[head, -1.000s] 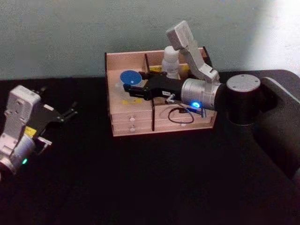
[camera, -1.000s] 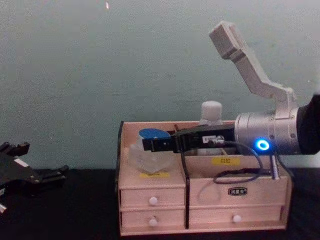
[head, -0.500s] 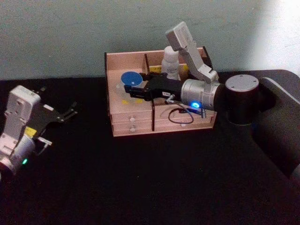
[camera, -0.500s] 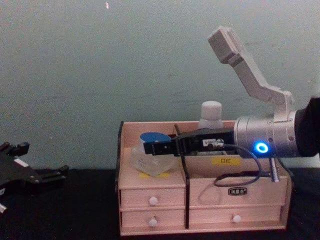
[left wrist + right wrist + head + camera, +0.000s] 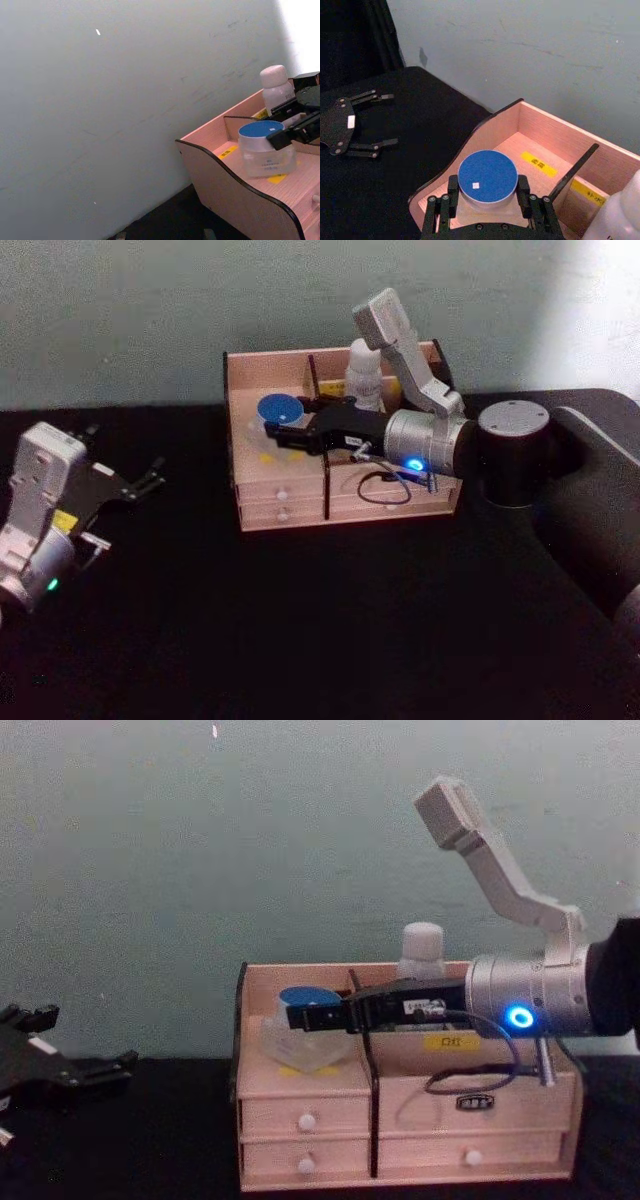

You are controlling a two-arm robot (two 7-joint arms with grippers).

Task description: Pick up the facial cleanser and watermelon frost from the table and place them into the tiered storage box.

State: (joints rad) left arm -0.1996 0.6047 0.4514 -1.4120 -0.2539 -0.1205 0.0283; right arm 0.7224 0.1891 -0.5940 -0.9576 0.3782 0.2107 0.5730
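Note:
The facial cleanser (image 5: pixel 278 408) (image 5: pixel 487 175) (image 5: pixel 300 1038) (image 5: pixel 261 145) is a clear jar with a blue lid. It sits in the left upper compartment of the tiered storage box (image 5: pixel 232 440) (image 5: pixel 300 1095) (image 5: pixel 545 125) (image 5: pixel 225 185). My right gripper (image 5: pixel 287 425) (image 5: pixel 487 194) (image 5: pixel 316 1018) reaches in from the right and is shut on the jar's sides. The watermelon frost (image 5: pixel 365 375) (image 5: pixel 421 948) (image 5: pixel 276 87) (image 5: pixel 620 215), a white bottle, stands upright in the back compartment to the right of the divider. My left gripper (image 5: pixel 125 454) (image 5: pixel 386 119) (image 5: pixel 85 1040) is held open above the table far to the left.
The box stands against the pale wall at the back of a black table (image 5: pixel 300 620). Two rows of small white-knobbed drawers (image 5: pixel 306 1121) face me. A black cable (image 5: pixel 385 490) loops from the right wrist over the box's front right.
The right gripper has lowered the blue-lidded jar slightly, deeper into the left compartment. The left arm has barely moved.

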